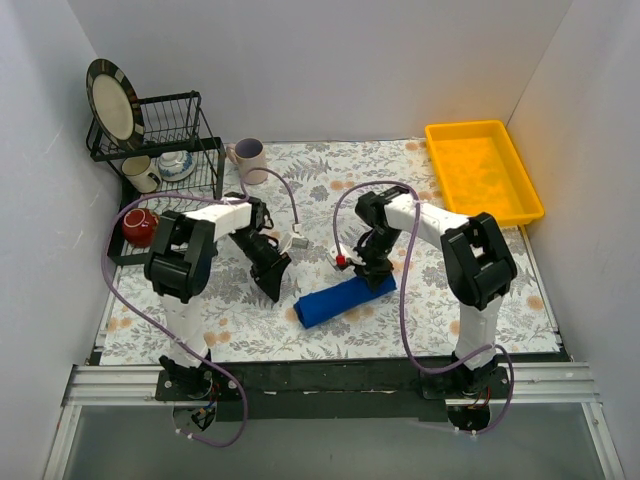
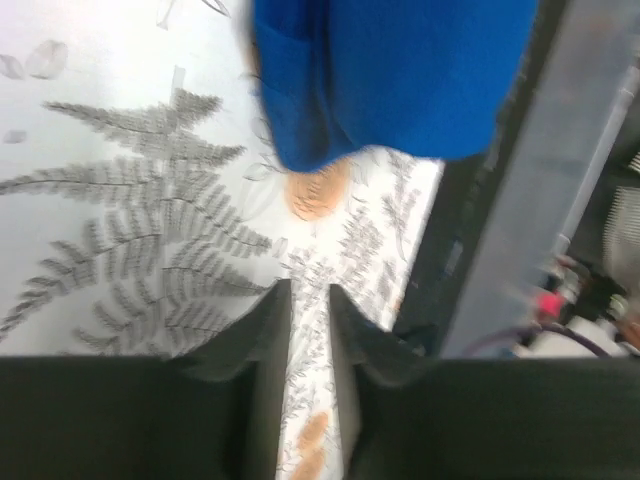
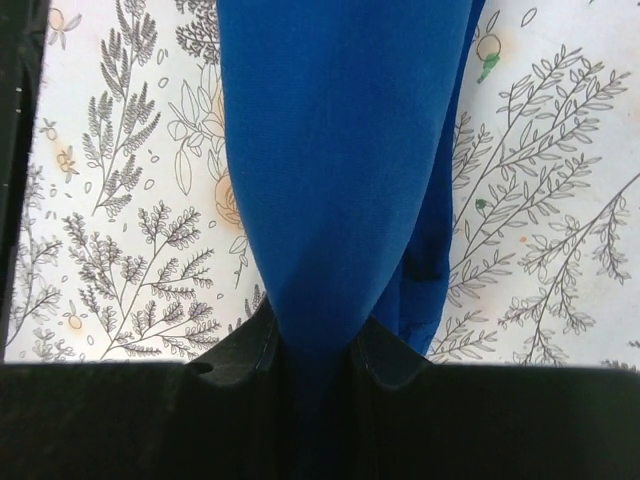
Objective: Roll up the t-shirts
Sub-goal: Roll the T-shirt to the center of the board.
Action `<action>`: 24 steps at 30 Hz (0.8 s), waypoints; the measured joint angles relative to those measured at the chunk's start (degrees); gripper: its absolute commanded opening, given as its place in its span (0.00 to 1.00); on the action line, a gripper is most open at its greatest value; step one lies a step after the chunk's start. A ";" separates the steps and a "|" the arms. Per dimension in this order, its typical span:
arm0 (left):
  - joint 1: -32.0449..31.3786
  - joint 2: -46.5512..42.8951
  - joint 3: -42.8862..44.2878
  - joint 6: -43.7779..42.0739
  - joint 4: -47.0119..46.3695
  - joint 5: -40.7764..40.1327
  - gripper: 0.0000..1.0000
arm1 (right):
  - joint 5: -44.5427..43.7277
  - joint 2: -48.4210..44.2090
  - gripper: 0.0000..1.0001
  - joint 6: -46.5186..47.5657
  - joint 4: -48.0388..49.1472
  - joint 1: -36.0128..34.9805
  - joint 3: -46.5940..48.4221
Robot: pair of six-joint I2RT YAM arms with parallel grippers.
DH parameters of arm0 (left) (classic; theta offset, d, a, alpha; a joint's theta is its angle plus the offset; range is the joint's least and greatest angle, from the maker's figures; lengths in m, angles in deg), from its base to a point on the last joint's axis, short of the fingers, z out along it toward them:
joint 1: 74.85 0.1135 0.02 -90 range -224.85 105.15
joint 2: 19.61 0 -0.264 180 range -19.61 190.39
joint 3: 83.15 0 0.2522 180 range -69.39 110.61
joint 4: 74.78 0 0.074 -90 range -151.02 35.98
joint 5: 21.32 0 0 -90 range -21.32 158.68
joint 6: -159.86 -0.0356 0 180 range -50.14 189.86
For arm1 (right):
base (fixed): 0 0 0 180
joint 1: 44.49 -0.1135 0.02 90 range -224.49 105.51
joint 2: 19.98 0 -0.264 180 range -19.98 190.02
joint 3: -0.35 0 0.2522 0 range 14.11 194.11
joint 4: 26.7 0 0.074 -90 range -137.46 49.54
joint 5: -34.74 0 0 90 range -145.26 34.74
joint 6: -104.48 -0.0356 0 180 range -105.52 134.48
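A royal-blue t-shirt (image 1: 345,298) lies as a rolled bundle on the floral tablecloth, near the front middle. My right gripper (image 1: 372,275) is at the roll's right end, and in the right wrist view its jaws (image 3: 312,335) are shut on a fold of the blue fabric (image 3: 340,150). My left gripper (image 1: 276,290) hangs just left of the roll and does not touch it. In the left wrist view its jaws (image 2: 310,295) stand slightly apart with only tablecloth between them. The shirt's end (image 2: 390,70) lies ahead of them. No lettering or graphic shows.
A yellow tray (image 1: 483,170) sits at the back right. A black dish rack (image 1: 160,140) with a plate (image 1: 112,100) and cups stands at the back left. A white mug (image 1: 250,158) is beside it and a red mug (image 1: 140,226) at the left edge.
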 measured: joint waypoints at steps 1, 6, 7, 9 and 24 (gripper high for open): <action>-0.02 -1.38 -0.68 0.87 -1.44 -0.35 0.32 | 0.31 1.05 0.04 0.15 -1.16 0.00 1.25; -1.09 -19.45 -6.27 7.02 -13.33 -3.89 0.44 | 2.69 9.25 0.05 -0.15 -7.15 0.04 9.86; -2.10 -23.91 -6.58 8.00 -15.52 -4.39 0.45 | 2.95 10.56 0.05 -0.28 -8.17 0.07 11.21; -5.38 -31.26 -6.47 9.84 -20.11 -4.96 0.47 | 3.48 13.09 0.04 -0.63 -10.21 0.17 14.19; -23.10 -31.10 -19.12 18.38 -40.72 -7.89 0.52 | 10.27 22.88 0.04 -7.28 -17.40 1.79 23.15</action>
